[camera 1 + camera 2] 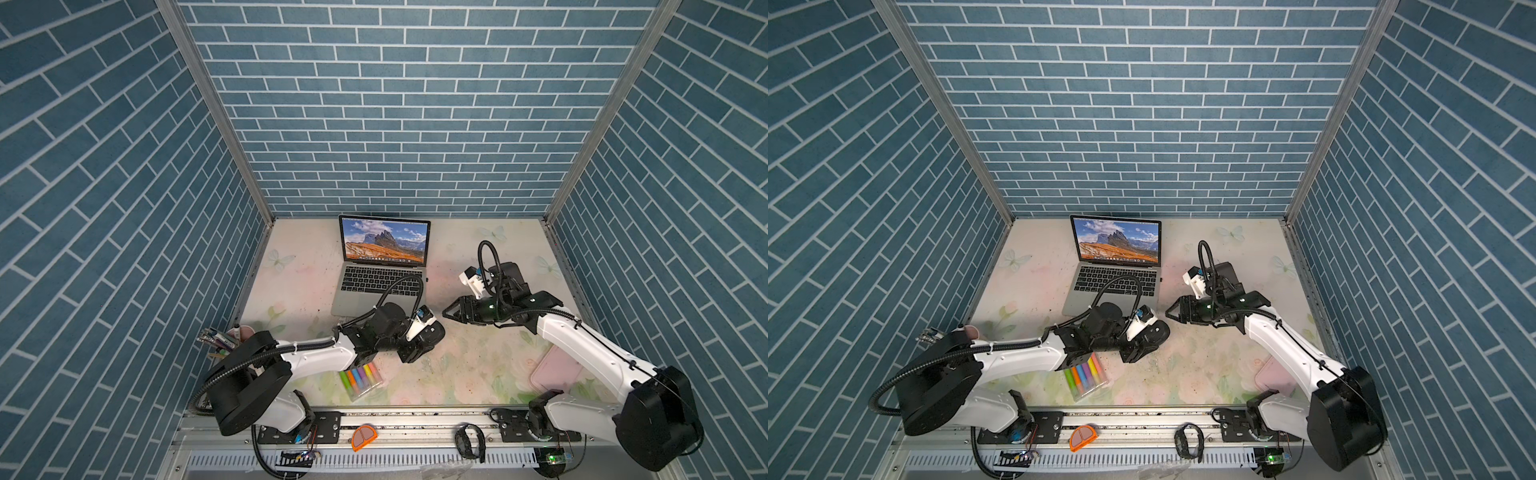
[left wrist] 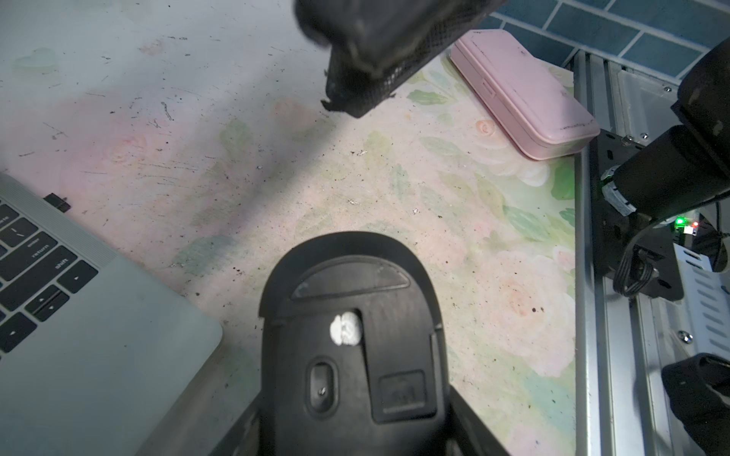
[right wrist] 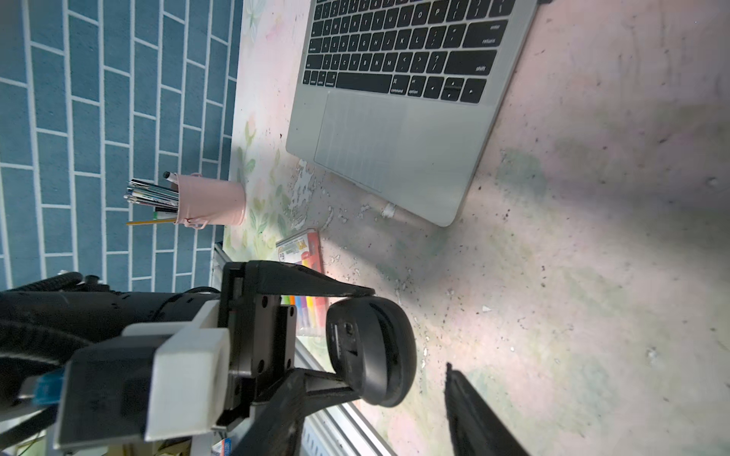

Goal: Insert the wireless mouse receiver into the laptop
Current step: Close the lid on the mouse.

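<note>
The receiver (image 2: 58,201) sits at the laptop's (image 2: 98,355) right side edge, beside the keyboard. It touches the edge and juts outward over the table (image 2: 355,189). Its outer end faces bare table, with free room on that side up to the right gripper (image 1: 449,311). Whether it is fully seated in a port cannot be determined. In a top view the receiver (image 1: 1161,279) is only a dark speck with no legible shape. In the left wrist view it is a short, dark, blocky stub.

The left gripper (image 3: 359,340) is clamped on the mouse (image 2: 395,327), just off the laptop's front right corner, with the mouse's underside toward the left wrist camera. In both top views the left arm and its cable cover that corner and part of the keyboard.

The right gripper's jaws stand apart with nothing between them. It hovers right of the laptop, not touching the receiver. A pink case (image 2: 525,98) lies near the table's front right edge.
</note>
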Controlling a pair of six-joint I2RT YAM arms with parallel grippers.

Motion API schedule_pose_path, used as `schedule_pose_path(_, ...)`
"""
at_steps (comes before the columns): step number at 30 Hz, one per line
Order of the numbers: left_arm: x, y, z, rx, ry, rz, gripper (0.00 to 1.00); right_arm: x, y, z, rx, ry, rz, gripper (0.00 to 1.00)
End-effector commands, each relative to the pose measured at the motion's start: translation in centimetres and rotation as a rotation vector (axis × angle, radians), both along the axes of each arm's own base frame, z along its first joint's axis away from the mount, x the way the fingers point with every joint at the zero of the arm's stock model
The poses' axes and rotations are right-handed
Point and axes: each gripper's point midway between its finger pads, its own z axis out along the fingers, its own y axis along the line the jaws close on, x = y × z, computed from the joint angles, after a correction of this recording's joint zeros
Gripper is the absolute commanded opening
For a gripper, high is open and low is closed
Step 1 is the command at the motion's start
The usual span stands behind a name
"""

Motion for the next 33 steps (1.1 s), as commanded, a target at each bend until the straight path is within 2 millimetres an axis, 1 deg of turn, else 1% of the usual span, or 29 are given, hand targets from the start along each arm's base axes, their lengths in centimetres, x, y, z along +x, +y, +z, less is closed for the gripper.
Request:
schedule_pose_path(1,0.8,-0.8,1.7,-0.038,-0.005,0.014,0.0,0.6,-0.2,0.0,-0.03,-0.068,-0.034,0.6)
schedule_pose_path(6,0.9,-1.2,2.6,-0.055,0.003,0.012,0.0,0.1,0.7,-0.3,-0.036,-0.091,-0.005,0.66)
schedule_pose_path(9,1.0,-1.4,2.9,-0.056,0.007,0.011,0.0,-0.1,1.2,-0.4,-0.043,-0.101,0.013,0.67)
schedule_pose_path(14,1.0,-1.4,3.0,-0.051,0.019,0.011,0.0,-0.4,1.5,-0.6,-0.064,-0.12,0.038,0.67)
schedule_pose_path(19,0.9,-1.4,3.1,-0.057,0.024,0.012,0.0,-0.5,1.1,-1.7,-0.115,-0.111,0.048,0.65)
schedule_pose_path(26,1.0,-1.4,3.6,-0.07,0.022,0.018,0.0,-0.7,1.4,-1.8,-0.139,-0.116,0.076,0.64)
schedule_pose_path(33,1.2,-1.4,3.8,-0.081,0.023,0.029,0.0,-1.1,2.2,-1.8,-0.153,-0.128,0.124,0.62)
